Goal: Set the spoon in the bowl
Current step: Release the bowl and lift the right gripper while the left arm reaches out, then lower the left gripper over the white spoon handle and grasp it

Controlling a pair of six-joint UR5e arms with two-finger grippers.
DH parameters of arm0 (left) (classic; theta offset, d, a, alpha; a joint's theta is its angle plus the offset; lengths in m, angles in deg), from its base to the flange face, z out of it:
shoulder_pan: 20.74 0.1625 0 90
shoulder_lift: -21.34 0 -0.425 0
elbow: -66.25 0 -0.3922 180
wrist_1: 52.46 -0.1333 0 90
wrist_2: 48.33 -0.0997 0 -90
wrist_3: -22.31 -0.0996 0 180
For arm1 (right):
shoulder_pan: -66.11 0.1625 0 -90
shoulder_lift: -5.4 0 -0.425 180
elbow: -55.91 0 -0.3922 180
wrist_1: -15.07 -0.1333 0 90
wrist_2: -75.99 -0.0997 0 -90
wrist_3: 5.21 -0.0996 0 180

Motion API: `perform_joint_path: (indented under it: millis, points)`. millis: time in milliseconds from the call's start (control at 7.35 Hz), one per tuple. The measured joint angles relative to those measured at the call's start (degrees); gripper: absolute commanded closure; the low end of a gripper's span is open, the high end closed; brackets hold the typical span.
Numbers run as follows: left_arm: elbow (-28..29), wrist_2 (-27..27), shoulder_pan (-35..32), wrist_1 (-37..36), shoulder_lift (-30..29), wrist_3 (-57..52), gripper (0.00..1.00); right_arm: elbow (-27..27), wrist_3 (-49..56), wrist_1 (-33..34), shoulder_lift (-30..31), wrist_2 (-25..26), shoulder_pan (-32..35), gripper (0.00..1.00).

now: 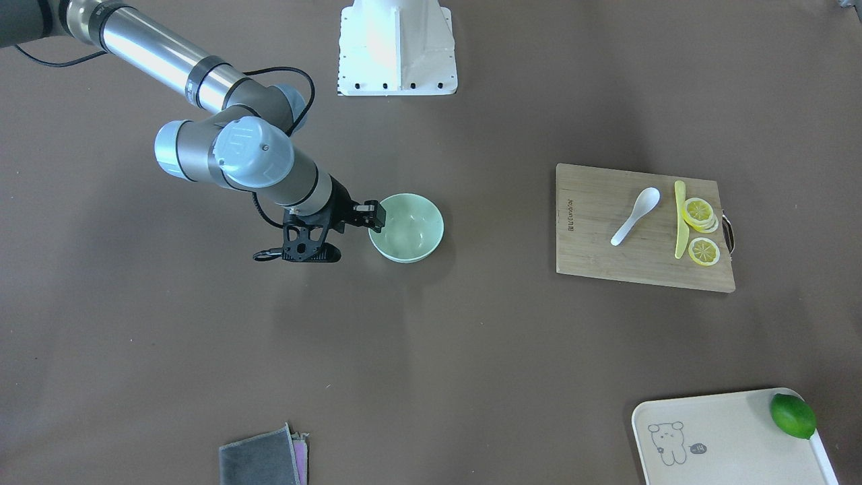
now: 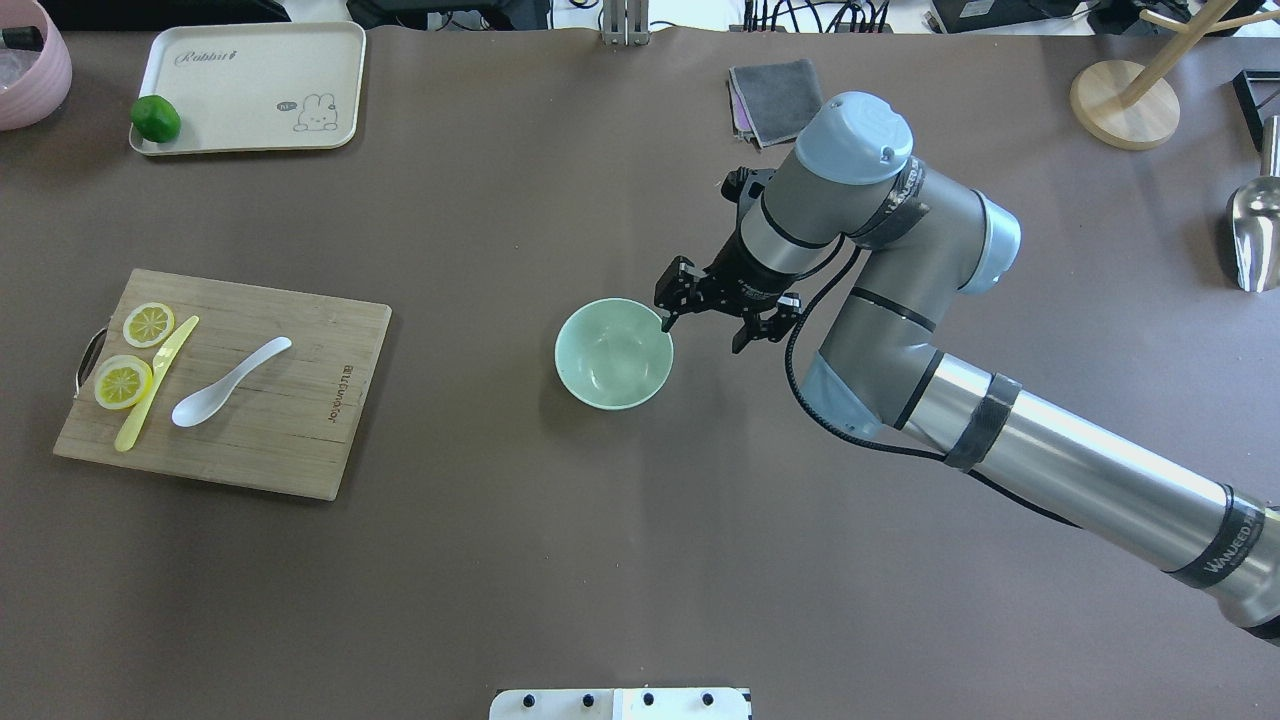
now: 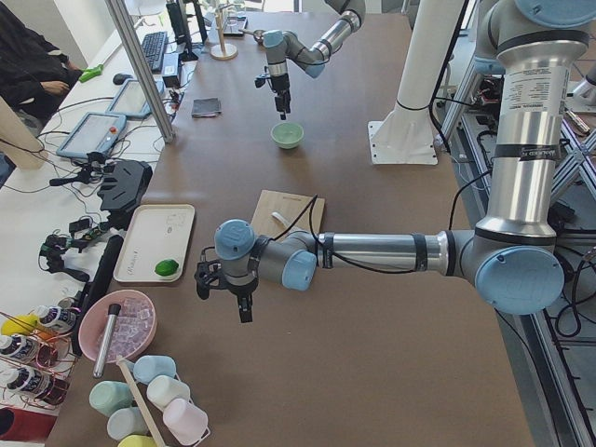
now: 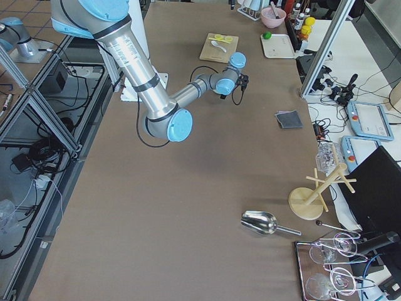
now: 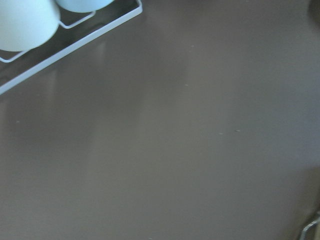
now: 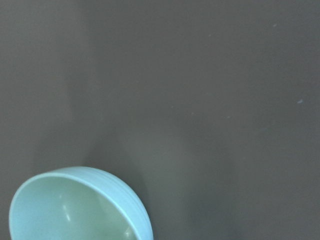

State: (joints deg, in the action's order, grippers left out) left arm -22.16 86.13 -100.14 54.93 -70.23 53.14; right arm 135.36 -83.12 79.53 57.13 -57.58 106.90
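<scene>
The white spoon [image 2: 230,382] lies on the wooden cutting board [image 2: 270,430] at the table's left, scoop toward the robot; it also shows in the front view [image 1: 636,215]. The mint-green bowl [image 2: 612,355] stands empty mid-table, also seen in the front view [image 1: 407,229] and the right wrist view [image 6: 75,210]. My right gripper [image 2: 705,335] is open beside the bowl's right side, one finger at its rim, the other out over the table. My left gripper [image 3: 228,298] shows only in the exterior left view, low over the table's left end, far from the spoon; I cannot tell its state.
A yellow knife [image 2: 155,385] and lemon slices [image 2: 148,324] share the board with the spoon. A cream tray [image 2: 250,90] with a lime [image 2: 155,118] sits far left. A grey cloth [image 2: 775,100], a wooden stand [image 2: 1125,105] and a metal scoop [image 2: 1255,235] lie at the far right.
</scene>
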Motion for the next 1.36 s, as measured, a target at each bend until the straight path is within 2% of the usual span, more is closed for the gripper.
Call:
perform_joint_path:
  millis: [408, 680, 817, 1089, 1361]
  points:
    - [-10.98, -2.31, 12.41, 0.16, 0.34, 12.66, 0.02, 1.54, 0.07, 0.05, 3.79, -3.62, 4.19, 0.0]
    - [-16.4, -4.97, 19.16, -0.18, -0.02, 14.53, 0.02, 3.85, 0.46, 0.0, 7.7, -4.85, 6.79, 0.0]
    - [-17.78, -5.66, 22.06, -0.21, -0.64, 14.36, 0.02, 4.35, 0.84, 0.0, 8.88, -5.28, 7.63, 0.0]
    - [-19.39, -10.52, 27.68, -0.26, -1.4, 12.48, 0.02, 5.0, 1.11, 0.05, 10.07, -5.51, 8.01, 0.0]
    - [-19.89, -12.96, 29.99, -0.4, -2.46, 6.01, 0.02, 5.13, 1.15, 0.06, 10.71, -5.48, 8.05, 0.0]
